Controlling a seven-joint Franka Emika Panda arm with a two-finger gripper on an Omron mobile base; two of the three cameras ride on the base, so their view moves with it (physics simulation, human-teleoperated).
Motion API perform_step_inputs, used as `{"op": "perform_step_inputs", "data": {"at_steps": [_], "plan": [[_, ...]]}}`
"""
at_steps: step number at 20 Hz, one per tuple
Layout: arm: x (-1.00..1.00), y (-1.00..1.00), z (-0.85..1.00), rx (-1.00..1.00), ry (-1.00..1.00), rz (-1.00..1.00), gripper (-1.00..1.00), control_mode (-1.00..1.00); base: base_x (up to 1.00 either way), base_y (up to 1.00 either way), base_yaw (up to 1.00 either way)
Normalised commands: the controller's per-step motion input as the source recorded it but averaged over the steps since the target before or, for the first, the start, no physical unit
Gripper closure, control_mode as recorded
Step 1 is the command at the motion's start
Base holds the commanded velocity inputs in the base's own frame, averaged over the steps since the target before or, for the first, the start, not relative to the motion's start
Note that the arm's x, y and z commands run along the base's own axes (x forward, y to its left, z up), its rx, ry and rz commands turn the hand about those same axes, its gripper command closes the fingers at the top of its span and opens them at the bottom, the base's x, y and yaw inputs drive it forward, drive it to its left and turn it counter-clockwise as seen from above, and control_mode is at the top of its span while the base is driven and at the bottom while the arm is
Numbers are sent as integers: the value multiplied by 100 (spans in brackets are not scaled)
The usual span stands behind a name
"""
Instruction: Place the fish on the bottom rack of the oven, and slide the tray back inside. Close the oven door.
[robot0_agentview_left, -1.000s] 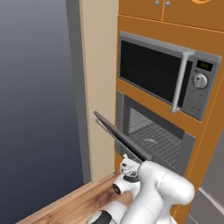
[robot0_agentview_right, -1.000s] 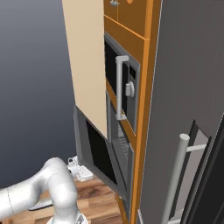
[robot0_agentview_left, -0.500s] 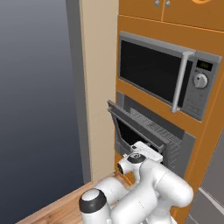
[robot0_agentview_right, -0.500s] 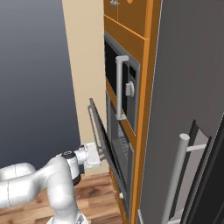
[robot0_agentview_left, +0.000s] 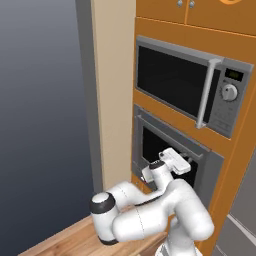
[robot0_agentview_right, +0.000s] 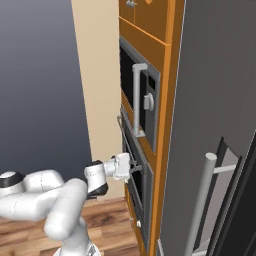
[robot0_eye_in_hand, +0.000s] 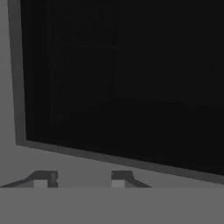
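Left base view first: finds the oven door (robot0_agentview_left: 150, 142) swung up against the front of the oven (robot0_agentview_left: 216, 172), where a second ago hung half-down and half a second ago stood steeply tilted. Seems shut or a hair short of flush. From the right base view, seen edge-on (robot0_agentview_right: 141, 186), cannot tell which.

Puts the end effector (robot0_agentview_left: 172, 160) right at the door's face, near its upper middle. In the hand view looks straight onto the black glass (robot0_eye_in_hand: 122, 78) with the grey frame below, fingertips (robot0_eye_in_hand: 41, 179) spread apart and pinching nothing. Reads as a push with the open hand, not a grasp.

Means, by judgement, the last step of the task almost done. Leaves only a final press to seat the door. Presumes the fish and the bottom rack to be inside behind the dark glass; cannot confirm through it.

Further out: sets the black-windowed microwave (robot0_agentview_left: 185, 85) directly above the oven, inside orange cabinetry (robot0_agentview_left: 200, 20). Has a beige wall panel (robot0_agentview_left: 112, 100) to the left, a tall grey fridge front (robot0_agentview_right: 210, 100) with a bar handle (robot0_agentview_right: 202, 200) to the right, and a wooden floor (robot0_agentview_left: 65, 240) below.
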Motion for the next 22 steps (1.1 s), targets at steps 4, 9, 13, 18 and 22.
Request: {"op": "perform_step_inputs", "data": {"at_steps": [4,9,13,18,22], "plan": [[45,-100,-13,1,-4,-17,-100,-100,0,0,0],[10,-100,-63,25,-5,-2,-100,-100,0,0,0],[-19,-56,-9,17,-5,0,-100,-100,0,0,0],[-7,-2,0,0,-1,0,-100,-100,0,0,0],[0,0,0,0,0,0,-100,-100,0,0,0]]}}
